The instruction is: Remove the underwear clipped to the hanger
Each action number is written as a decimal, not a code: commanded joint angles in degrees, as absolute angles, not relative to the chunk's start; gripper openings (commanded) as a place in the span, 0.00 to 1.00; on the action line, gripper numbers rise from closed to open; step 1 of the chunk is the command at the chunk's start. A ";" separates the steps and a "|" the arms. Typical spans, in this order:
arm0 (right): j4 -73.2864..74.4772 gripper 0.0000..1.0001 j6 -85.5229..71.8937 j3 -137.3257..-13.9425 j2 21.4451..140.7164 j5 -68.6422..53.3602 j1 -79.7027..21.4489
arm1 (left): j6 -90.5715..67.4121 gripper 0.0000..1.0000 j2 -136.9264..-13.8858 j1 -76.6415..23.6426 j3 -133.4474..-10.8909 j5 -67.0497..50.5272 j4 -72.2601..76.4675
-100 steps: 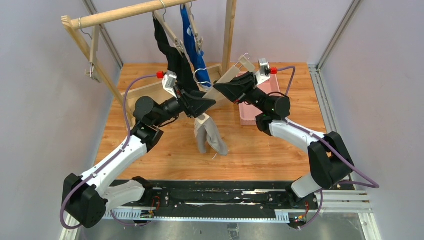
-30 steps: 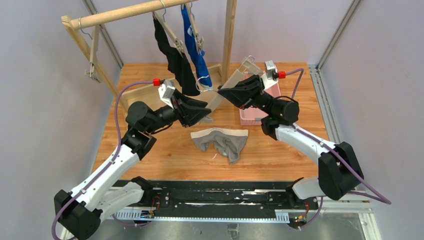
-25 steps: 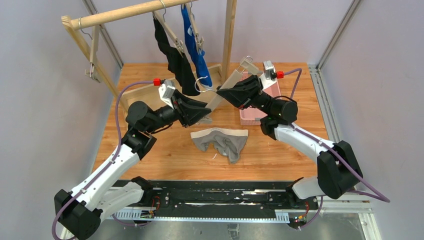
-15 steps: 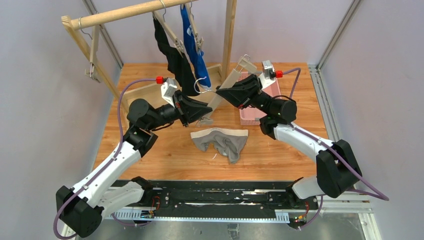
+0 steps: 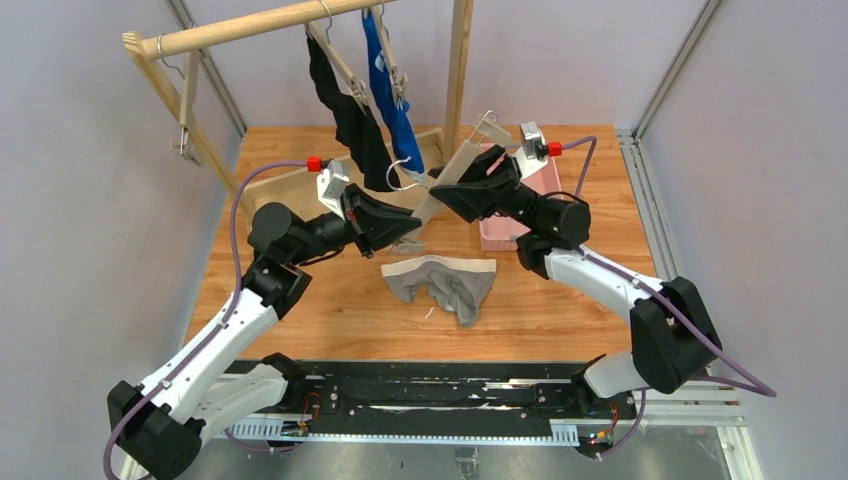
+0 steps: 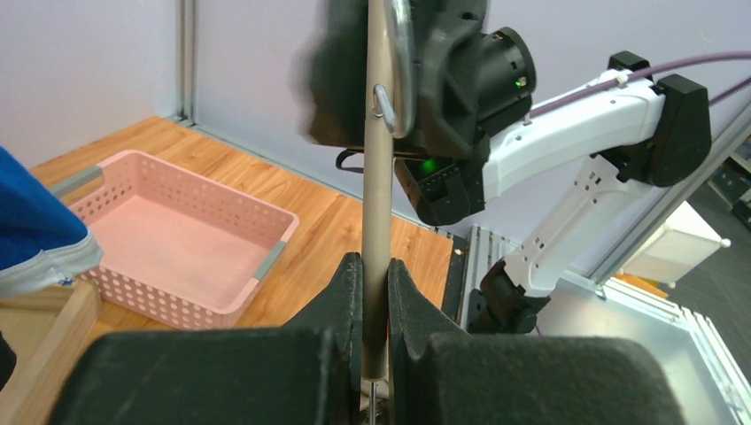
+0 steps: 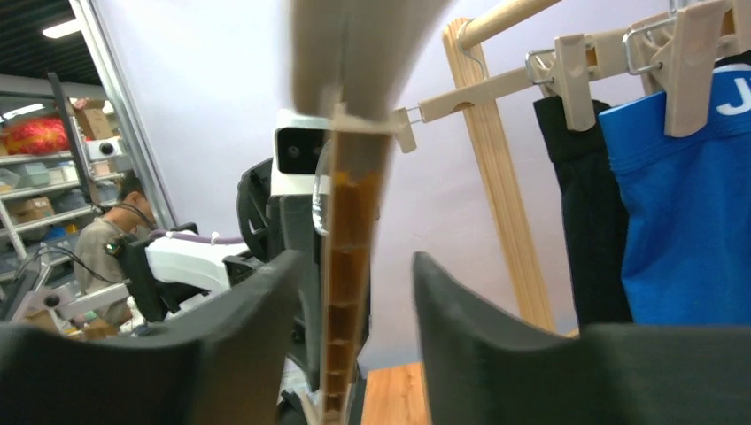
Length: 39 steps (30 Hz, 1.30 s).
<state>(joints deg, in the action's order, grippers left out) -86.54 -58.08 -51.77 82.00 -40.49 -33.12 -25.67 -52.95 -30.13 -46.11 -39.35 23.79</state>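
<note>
A: Grey underwear (image 5: 440, 280) is logged as off. It lies rumpled on the table (image 5: 330, 310), on the near side of both grippers. Black underwear (image 5: 350, 115) and blue underwear (image 5: 392, 100) are seen clipped to hangers on the rail (image 5: 250, 30).

B: And the bare hanger (image 5: 466, 152)?

A: It is pinched at its low end by the left gripper (image 6: 375, 266), with the fingers pressed onto the bar. The right gripper (image 7: 354, 266) is spread around the upper part. A gap is visible on each side, so nothing is clamped there.

B: Step judged?

A: Probably a handover of the bare hanger to the left arm. To be done well, the right gripper should be drawn straight back so the bar is not knocked. The hanger is held by a single pinch near one end — it could easily be swung or twisted out. Its wire hook (image 5: 395, 175) should be kept off the blue underwear, which hangs close by. Only then should the hanger be set aside and the next pair be reached for.
</note>
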 commanded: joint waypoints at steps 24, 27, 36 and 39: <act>-19.63 0.72 -9.93 -40.55 58.41 -21.01 -38.56 | -8.28 0.00 -30.54 -30.67 -64.77 3.05 -52.12; -11.28 0.73 -6.59 -40.04 57.34 -14.96 -39.80 | -10.19 0.00 -30.18 -30.67 -65.98 5.44 -56.27; 1.10 0.75 -1.82 -38.64 63.85 -4.90 -46.28 | -13.17 0.00 -29.41 -30.67 -67.76 17.41 -65.65; 2.52 0.75 -0.34 -39.75 67.86 -3.01 -48.61 | -12.17 0.00 -30.33 -30.67 -67.07 21.66 -65.61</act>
<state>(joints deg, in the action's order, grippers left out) -2.79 -4.69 -39.00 64.42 -8.64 -45.50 -12.10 -29.89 -30.52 -65.93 13.32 -64.29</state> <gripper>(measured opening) 0.747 0.072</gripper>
